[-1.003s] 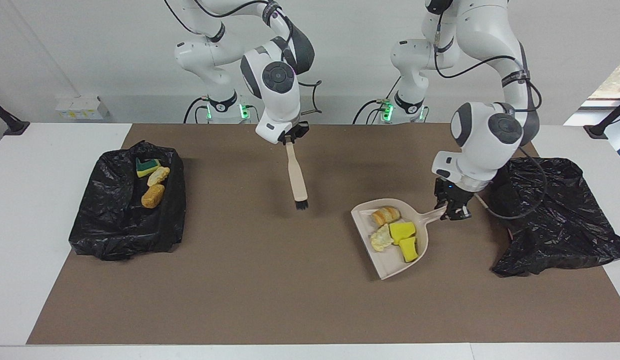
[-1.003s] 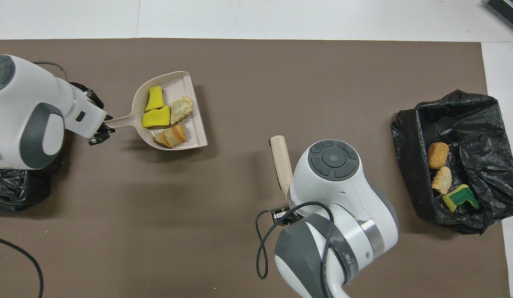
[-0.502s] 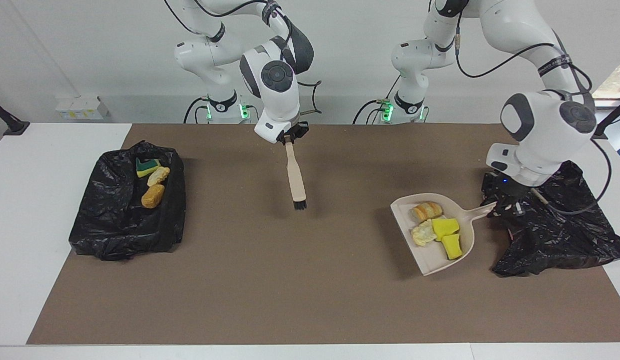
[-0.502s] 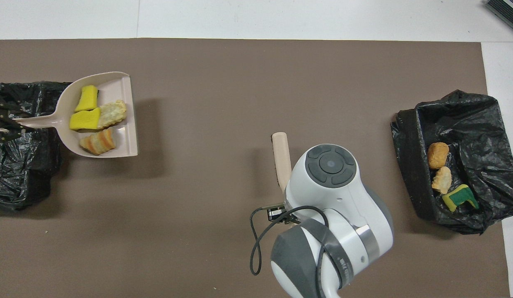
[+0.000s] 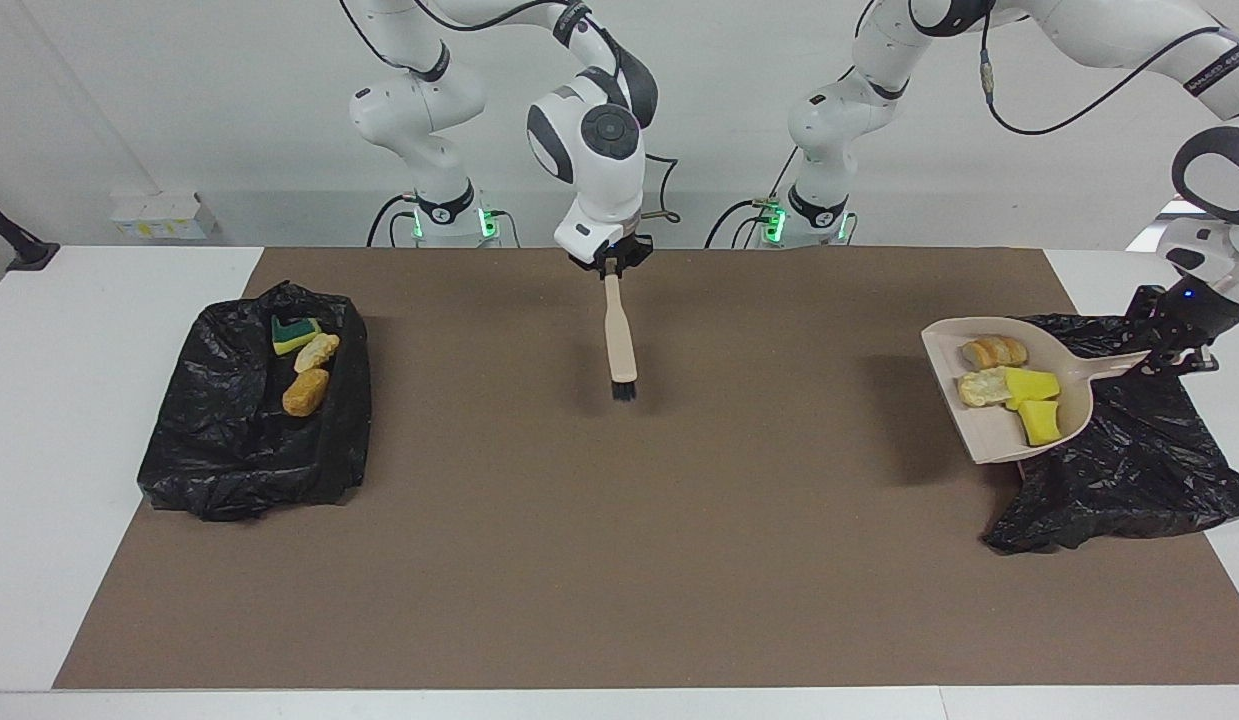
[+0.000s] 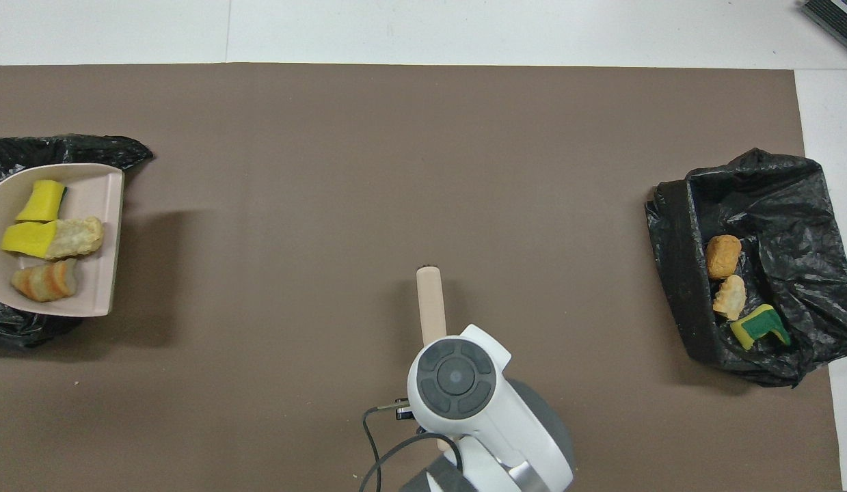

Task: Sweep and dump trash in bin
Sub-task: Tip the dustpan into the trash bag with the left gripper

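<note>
Holding the dustpan (image 5: 999,430) by its handle, the left gripper (image 5: 1174,350) is clamped shut on it, up over the black bin bag (image 5: 1119,470) at the left arm's end of the table. Pan is raised, its body over the bag's edge that faces the table's middle, its open lip pointing toward the middle.

Trash in the pan, four pieces:
- striped bread lump (image 5: 994,351), the one nearest the robots
- pale crumbly lump (image 5: 982,386), touching a yellow sponge chunk (image 5: 1034,384)
- second yellow sponge chunk (image 5: 1040,423), farthest from the robots

Right gripper (image 5: 610,262) is closed tight on the end of the brush (image 5: 619,338) handle, over the brown mat (image 5: 619,520) near the table's middle. Brush hangs bristles down; can't tell if the bristles touch the mat.

Second black bin bag (image 5: 229,450) sits at the right arm's end. Three pieces inside, in a row:
- green-backed sponge (image 5: 295,333), nearest the robots
- pale bread lump (image 5: 317,352), in the middle
- orange-brown lump (image 5: 305,392), farthest from the robots

Overhead view matches: pan (image 6: 95,205) partly cut off at the frame edge, brush (image 6: 431,304) sticking out from under the right arm's wrist.
</note>
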`<state>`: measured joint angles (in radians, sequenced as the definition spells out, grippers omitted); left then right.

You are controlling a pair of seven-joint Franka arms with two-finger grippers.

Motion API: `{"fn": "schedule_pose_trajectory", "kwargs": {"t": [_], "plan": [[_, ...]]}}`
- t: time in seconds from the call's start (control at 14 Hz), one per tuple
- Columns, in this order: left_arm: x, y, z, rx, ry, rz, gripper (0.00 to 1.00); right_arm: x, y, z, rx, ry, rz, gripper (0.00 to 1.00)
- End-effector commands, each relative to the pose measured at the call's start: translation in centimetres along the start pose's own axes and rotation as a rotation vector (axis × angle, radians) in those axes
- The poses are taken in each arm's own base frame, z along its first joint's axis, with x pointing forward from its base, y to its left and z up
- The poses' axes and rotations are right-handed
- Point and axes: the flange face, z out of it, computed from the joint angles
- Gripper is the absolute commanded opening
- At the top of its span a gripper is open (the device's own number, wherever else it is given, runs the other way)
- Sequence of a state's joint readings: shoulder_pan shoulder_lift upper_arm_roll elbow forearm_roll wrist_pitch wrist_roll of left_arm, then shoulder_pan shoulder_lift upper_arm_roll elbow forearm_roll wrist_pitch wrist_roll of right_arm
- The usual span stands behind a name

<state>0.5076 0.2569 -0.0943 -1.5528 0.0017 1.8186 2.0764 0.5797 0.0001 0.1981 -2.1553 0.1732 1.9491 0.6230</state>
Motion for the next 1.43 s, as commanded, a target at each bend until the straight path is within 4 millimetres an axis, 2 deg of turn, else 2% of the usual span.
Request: {"fn": "schedule_pose_trajectory", "kwargs": {"t": [0.0, 0.07, 0.14, 0.22, 0.43, 0.57, 0.65, 0.72, 0.79, 0.86, 0.93, 1.08, 1.15, 1.22, 1.36], "plan": [[-3.6, 0.9, -3.0, 0.048, -0.03, 0.016, 0.0, -2.4, 0.0, 1.6, -0.014, -0.011, 0.035, 0.0], [-4.3, 1.1, -3.5, 0.047, -0.075, 0.03, 0.0, -3.7, -0.5, 3.0, -0.031, -0.043, 0.049, 0.0], [-4.5, 0.7, -4.6, 0.062, -0.138, 0.044, 0.0, -5.5, -1.7, 4.8, -0.043, -0.042, 0.051, 0.0], [-5.0, 0.7, -4.9, 0.064, -0.19, 0.051, 0.0, -6.3, -2.0, 6.1, -0.045, -0.033, 0.054, 0.0], [-6.7, 0.6, -5.6, 0.067, -0.355, 0.066, 0.0, -6.1, -1.8, 6.6, -0.035, -0.05, 0.052, 0.0], [-6.7, 0.2, -6.2, 0.054, -0.491, 0.052, 0.0, -5.9, -1.7, 6.5, -0.003, -0.075, 0.047, 0.0], [-6.6, 0.0, -6.4, 0.044, -0.545, 0.018, 0.0, -5.3, -1.3, 6.6, 0.011, -0.085, 0.058, 0.04], [-6.5, -0.1, -6.4, 0.033, -0.591, -0.02, 0.0, -5.0, -1.0, 6.5, 0.024, -0.092, 0.058, 0.12], [-5.6, -0.4, -6.3, 0.016, -0.639, -0.021, 0.0, -4.8, -0.9, 6.5, 0.028, -0.093, 0.038, 0.16], [-4.5, -0.9, -6.1, 0.005, -0.68, -0.015, 0.0, -4.8, -0.8, 6.6, 0.027, -0.096, 0.009, 0.33], [-3.9, -1.0, -5.8, -0.009, -0.719, -0.033, 0.0, -4.5, -0.7, 6.7, 0.028, -0.1, -0.008, 0.39], [-1.4, -1.4, -5.8, -0.018, -0.818, -0.037, 0.0, -3.7, -0.3, 6.5, 0.034, -0.1, -0.002, 0.52], [-0.2, -1.5, -5.8, -0.018, -0.867, -0.039, 0.0, -3.5, -0.4, 6.2, 0.039, -0.098, 0.001, 0.55], [1.3, -1.3, -5.7, -0.018, -0.924, -0.049, 0.0, -2.9, -0.4, 5.7, 0.049, -0.091, 0.005, 0.62], [3.6, -0.8, -5.4, -0.016, -1.023, -0.053, 0.0, -0.3, 0.7, 2.5, 0.101, -0.049, 0.057, 0.81]]}}
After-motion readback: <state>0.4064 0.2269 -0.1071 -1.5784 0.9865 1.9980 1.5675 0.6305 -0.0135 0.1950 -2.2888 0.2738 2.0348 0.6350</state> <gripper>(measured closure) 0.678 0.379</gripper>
